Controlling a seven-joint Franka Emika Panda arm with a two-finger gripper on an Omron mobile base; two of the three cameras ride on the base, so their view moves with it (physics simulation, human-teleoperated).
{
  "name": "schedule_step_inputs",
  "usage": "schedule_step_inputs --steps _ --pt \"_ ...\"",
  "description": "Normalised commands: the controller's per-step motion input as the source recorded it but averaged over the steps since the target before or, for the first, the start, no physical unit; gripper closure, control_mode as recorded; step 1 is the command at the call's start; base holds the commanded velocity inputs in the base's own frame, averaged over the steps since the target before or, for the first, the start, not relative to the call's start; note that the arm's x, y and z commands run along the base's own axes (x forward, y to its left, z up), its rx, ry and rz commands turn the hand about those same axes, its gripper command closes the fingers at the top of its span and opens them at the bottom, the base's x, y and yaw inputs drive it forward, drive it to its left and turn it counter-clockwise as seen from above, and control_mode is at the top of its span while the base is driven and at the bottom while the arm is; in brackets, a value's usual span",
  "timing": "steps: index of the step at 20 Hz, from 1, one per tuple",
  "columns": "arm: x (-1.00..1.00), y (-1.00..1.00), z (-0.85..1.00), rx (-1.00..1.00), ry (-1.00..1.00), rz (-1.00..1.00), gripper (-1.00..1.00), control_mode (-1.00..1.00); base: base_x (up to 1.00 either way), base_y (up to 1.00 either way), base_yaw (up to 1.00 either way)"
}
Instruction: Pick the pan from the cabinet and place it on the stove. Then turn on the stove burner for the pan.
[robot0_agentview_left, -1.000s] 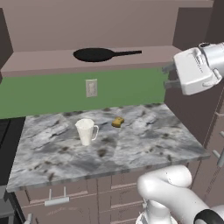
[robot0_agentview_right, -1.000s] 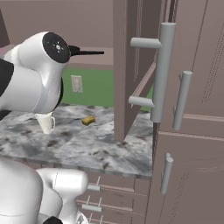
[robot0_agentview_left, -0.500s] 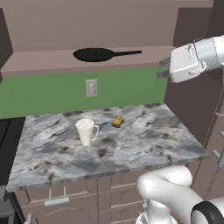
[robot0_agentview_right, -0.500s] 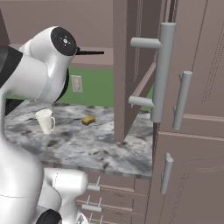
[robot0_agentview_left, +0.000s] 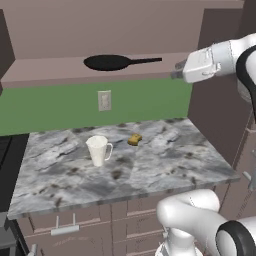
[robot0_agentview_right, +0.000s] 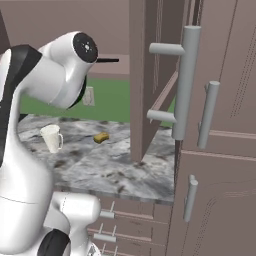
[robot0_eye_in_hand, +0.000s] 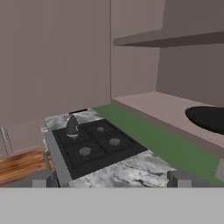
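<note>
Since a second ago the arm has swung its end effector (robot0_agentview_left: 176, 71) leftward and up, from beside the open cabinet's (robot0_agentview_left: 220, 100) side wall to the level of the bottom shelf, its tips now pointing along the shelf toward the pan's handle but well apart from it; the fingers (robot0_eye_in_hand: 43, 178) stand wide apart and hold nothing. From left to right in the left base view: a black edge of the stove (robot0_agentview_left: 6, 165) shows at the far left; the marble tabletop (robot0_agentview_left: 165, 165) carries a white mug (robot0_agentview_left: 98, 150) and, near it, a small yellow-brown object (robot0_agentview_left: 134, 139); a white wall outlet (robot0_agentview_left: 104, 100) sits on the green backsplash. Above, the pan (robot0_agentview_left: 107, 62) lies flat on the cabinet shelf, handle reaching right. In the hand view the stove (robot0_eye_in_hand: 94, 146) lies below left with a small dark kettle (robot0_eye_in_hand: 71, 127) on its far corner; the pan's rim (robot0_eye_in_hand: 208, 118) shows on the shelf at the right. In the right base view the open door (robot0_agentview_right: 150, 75) stands edge-on with its silver bar handle (robot0_agentview_right: 184, 82).
</note>
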Motion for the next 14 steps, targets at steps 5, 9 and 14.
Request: schedule_step_inputs --steps 5,9,14 --pt "0.45 -0.03 0.00 0.07 -0.02 0.03 -1.00 -1.00 0.00 0.00 0.00" --pt "0.39 0.00 0.00 0.01 -0.02 0.11 -1.00 -1.00 0.00 0.00 0.00" --pt "0.36 -0.12 0.03 0.00 0.00 0.15 -1.00 -1.00 0.00 0.00 0.00"
